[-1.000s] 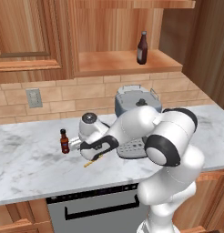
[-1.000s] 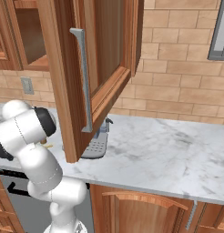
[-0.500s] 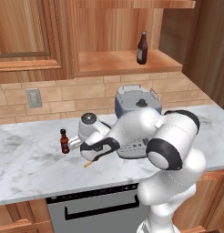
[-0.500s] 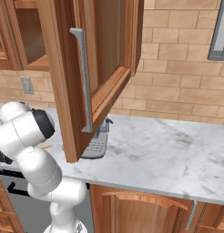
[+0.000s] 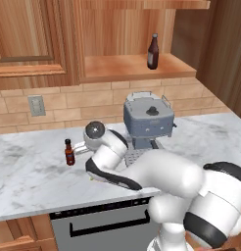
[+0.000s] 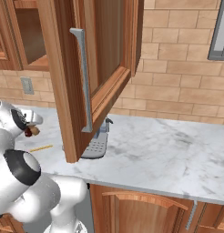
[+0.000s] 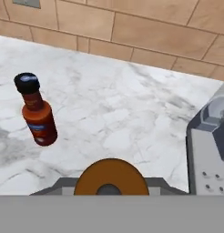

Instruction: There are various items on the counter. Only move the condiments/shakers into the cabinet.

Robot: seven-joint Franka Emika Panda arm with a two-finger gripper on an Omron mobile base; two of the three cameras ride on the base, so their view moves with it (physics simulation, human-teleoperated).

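The pincer (image 7: pixel 111 190) has closed since a second ago and now pinches the tan pepper shaker (image 7: pixel 111 177) low over the marble counter (image 5: pixel 34 181). The sauce bottle (image 5: pixel 69 152) stands just beside it; the brown bottle (image 5: pixel 153 51) stands in the open cabinet (image 5: pixel 127 67).

My white arm reaches toward ten o'clock, low over the surface; my two-finger gripper (image 7: pixel 111 190) is clamped on something round.
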